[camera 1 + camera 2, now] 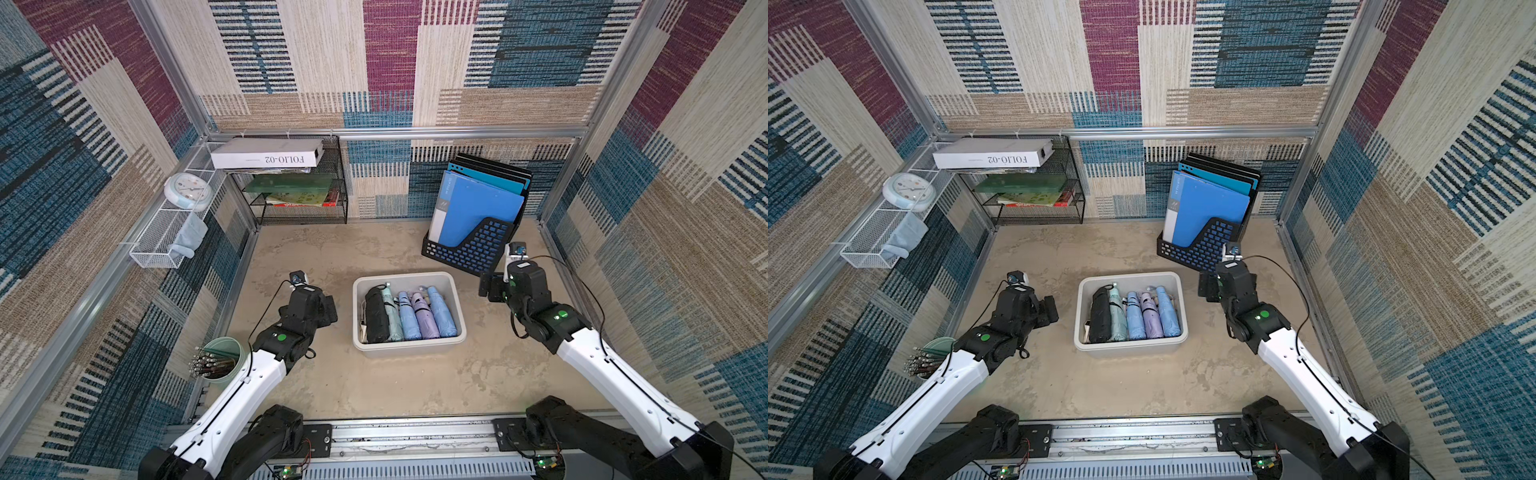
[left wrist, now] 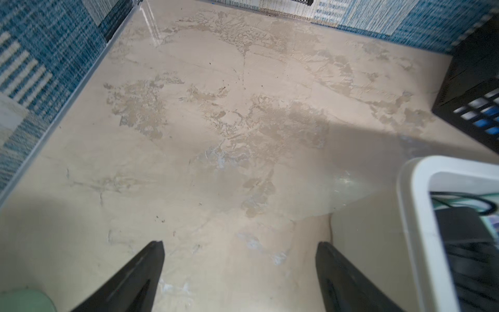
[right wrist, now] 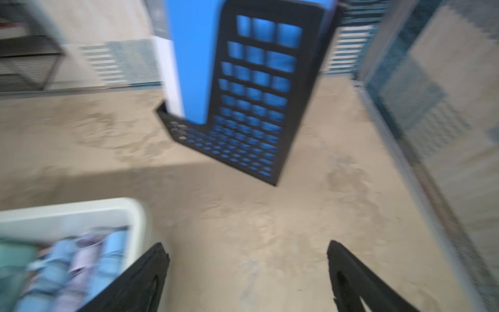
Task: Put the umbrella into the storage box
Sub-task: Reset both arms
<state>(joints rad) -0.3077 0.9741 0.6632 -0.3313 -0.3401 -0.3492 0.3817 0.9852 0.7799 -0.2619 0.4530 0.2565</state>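
The box, an off-white tub with rounded corners and a thick rim, sits on the table between the two arms. Five folded umbrellas lie in it side by side, parallel to one another, and cover most of its floor. From the robot's left they are a black umbrella, a mint umbrella, a blue umbrella, a lilac umbrella and an outer blue umbrella. Each is rolled tight. Dark straps cross the blue and lilac ones, and thin wrist loops show at the far ends.

A black lattice file holder stands near the back right and holds upright blue folders. A black mesh shelf at the back carries books, with a white carton marked FOLIO-02 on top. A white wire basket on the left wall holds a clock and a pale blue cloth. A green cup at the near left is full of pens.

The left gripper hangs over bare table just beside the box's left wall, jaws spread wide with nothing between them. The right gripper is on the box's right side, near the file holder, jaws likewise wide apart and empty. Its wrist view is blurred.
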